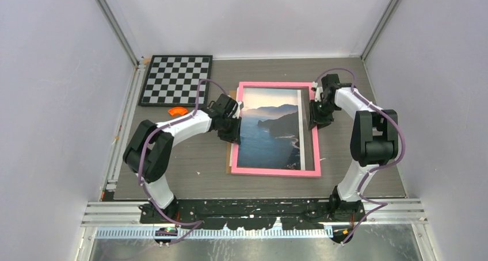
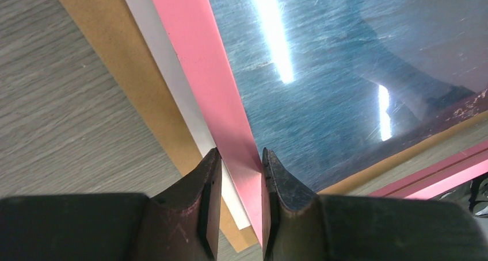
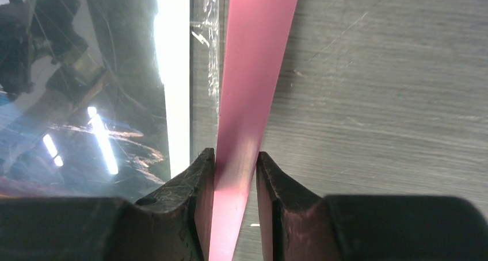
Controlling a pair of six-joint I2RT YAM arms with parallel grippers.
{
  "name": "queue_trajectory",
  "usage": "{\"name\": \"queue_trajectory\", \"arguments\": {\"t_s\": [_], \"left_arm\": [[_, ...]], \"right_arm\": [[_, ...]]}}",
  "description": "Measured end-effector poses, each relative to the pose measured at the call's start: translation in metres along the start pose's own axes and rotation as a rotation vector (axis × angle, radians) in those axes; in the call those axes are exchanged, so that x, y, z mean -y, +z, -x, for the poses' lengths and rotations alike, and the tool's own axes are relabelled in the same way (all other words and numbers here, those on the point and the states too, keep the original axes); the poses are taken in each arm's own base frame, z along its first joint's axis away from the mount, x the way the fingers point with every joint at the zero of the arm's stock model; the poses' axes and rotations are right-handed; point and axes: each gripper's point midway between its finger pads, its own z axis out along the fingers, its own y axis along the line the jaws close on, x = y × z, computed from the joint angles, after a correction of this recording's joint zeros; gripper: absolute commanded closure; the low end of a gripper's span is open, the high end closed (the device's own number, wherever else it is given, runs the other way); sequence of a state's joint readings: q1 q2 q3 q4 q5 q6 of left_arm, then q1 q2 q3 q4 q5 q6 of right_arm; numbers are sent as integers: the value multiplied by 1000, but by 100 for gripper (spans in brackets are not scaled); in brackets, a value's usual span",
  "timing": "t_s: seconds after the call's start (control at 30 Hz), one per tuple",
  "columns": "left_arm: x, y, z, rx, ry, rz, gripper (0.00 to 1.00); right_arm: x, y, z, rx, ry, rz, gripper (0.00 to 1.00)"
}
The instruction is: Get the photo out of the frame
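Fingers clamped on pink: the left gripper (image 2: pixel 239 163) pinches the left rail of the large rectangular picture frame (image 1: pixel 276 172) with its thin pink border, and the right gripper (image 3: pixel 236 163) pinches the right rail. Under the glazing, the blue-water seascape photo (image 1: pixel 267 134) sits towards the left rail, its white strip on the right. A brown fibreboard backing (image 2: pixel 132 88) juts out past the left rail onto the grey wood-grain table (image 1: pixel 190 169). A black-and-white chessboard (image 1: pixel 175 80) and a small orange piece (image 1: pixel 178 111) lie at far left.

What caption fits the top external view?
Left gripper and right gripper, jaws shut on opposite pink rails of the frame, photo visible through it; chessboard behind.
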State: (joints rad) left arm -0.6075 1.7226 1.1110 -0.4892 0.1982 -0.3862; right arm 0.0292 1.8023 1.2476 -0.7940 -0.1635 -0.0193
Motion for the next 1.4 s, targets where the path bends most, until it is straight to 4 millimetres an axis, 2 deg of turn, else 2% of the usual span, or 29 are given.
{"name": "queue_trajectory", "arguments": {"t_s": [0.13, 0.2, 0.33, 0.47, 0.77, 0.9, 1.03, 1.17, 1.23, 1.33, 1.4], "left_arm": [[4, 5, 0, -10, 1, -25, 56], [7, 5, -1, -17, 11, -42, 51], [12, 6, -2, -21, 12, -67, 50], [12, 12, -5, -40, 3, -76, 50], [23, 21, -3, -52, -23, -141, 50], [30, 23, 0, -57, -24, -174, 50], [30, 23, 4, -51, -29, -185, 49], [22, 12, 8, -32, -76, -196, 48], [11, -2, 12, -8, -125, -200, 42], [-4, -26, 13, 33, -203, -208, 36], [-12, -40, 6, 52, -251, -211, 33]], "right_arm": [[4, 5, 8, 5, -14, -4, 97], [7, 11, 8, -3, -24, -10, 90], [15, 16, 8, -10, -26, -17, 78], [28, 13, 11, 1, -12, -29, 74], [38, 11, 13, 10, -7, -42, 73], [43, 9, 15, 17, -1, -45, 47], [43, 5, 22, 35, 11, -30, 29], [32, -7, 29, 62, 10, 23, 26], [21, -20, 35, 96, 0, 63, 26], [-7, -48, 43, 171, -45, 150, 26], [-36, -65, 44, 208, -98, 226, 26]]}}
